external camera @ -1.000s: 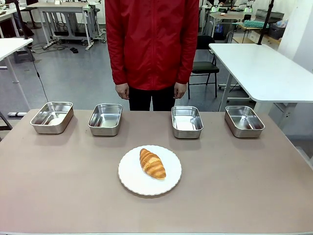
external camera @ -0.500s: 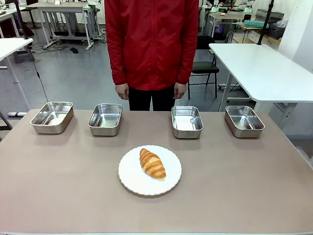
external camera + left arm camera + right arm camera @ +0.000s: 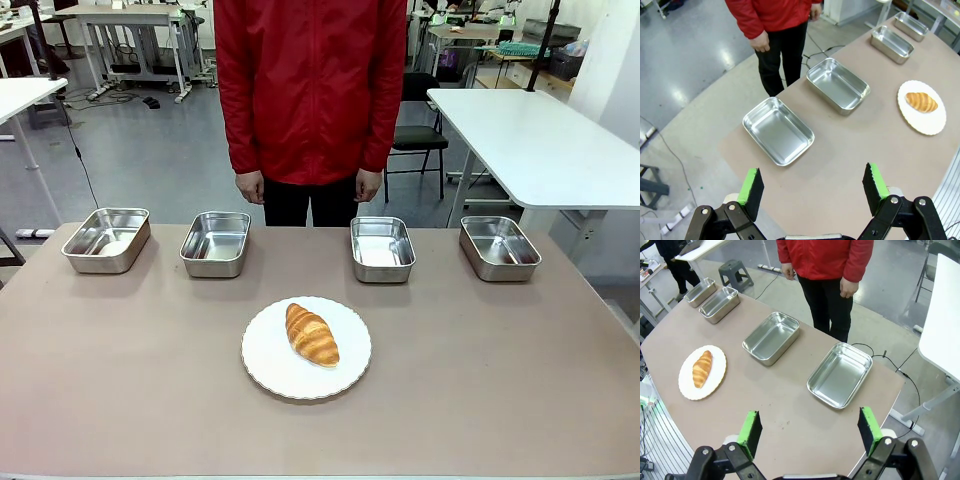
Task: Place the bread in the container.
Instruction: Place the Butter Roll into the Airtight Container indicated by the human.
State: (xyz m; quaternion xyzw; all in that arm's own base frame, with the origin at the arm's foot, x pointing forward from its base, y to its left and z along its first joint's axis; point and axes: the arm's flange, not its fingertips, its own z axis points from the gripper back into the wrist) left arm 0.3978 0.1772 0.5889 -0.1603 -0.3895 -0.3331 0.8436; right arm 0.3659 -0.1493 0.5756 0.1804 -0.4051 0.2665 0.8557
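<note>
The bread (image 3: 312, 335), a golden-brown croissant, lies on a round white plate (image 3: 275, 378) at the middle of the table; it also shows in the wrist views (image 3: 921, 102) (image 3: 702, 369). Several shiny steel containers stand in a row along the far edge (image 3: 106, 239) (image 3: 216, 243) (image 3: 382, 248) (image 3: 499, 247). High above the table's left end, my left gripper (image 3: 813, 188) is open with nothing between its green pads. My right gripper (image 3: 810, 429) hangs open and empty above the right end. Both are far from the bread.
A person in a red jacket (image 3: 310, 90) stands at the far side behind the middle containers, hands (image 3: 250, 186) hanging down. A white table (image 3: 540, 140) stands off to the right. The brown tabletop (image 3: 480, 380) is bare around the plate.
</note>
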